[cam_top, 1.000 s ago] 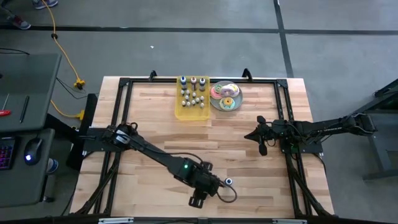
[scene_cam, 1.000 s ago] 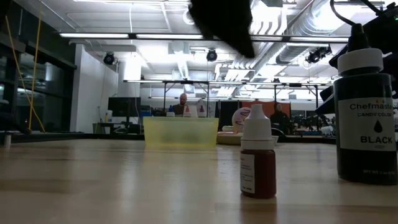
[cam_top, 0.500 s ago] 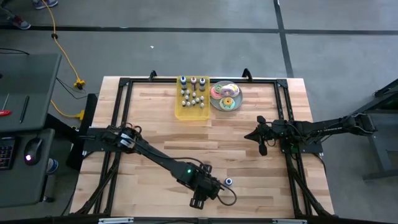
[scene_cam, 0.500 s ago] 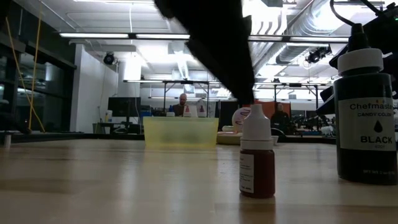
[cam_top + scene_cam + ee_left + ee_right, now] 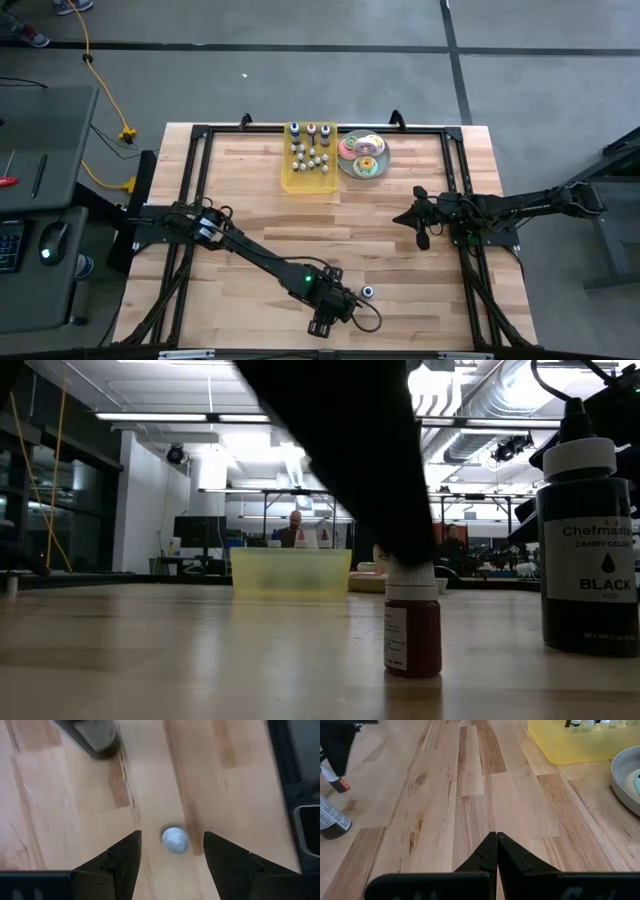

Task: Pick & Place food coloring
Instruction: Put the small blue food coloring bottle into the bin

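Lowered since a moment ago, my left gripper (image 5: 171,851) now hangs over the small upright food coloring bottle (image 5: 412,625), fingers spread wide around its round white cap (image 5: 174,840), not gripping, near the wooden table's (image 5: 260,215) front edge.

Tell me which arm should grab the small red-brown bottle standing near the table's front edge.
Left. Its tool hangs open directly above the small red-brown bottle, whose white cap sits between the two fingers. The right tool is shut and waits far off near the table's right side.
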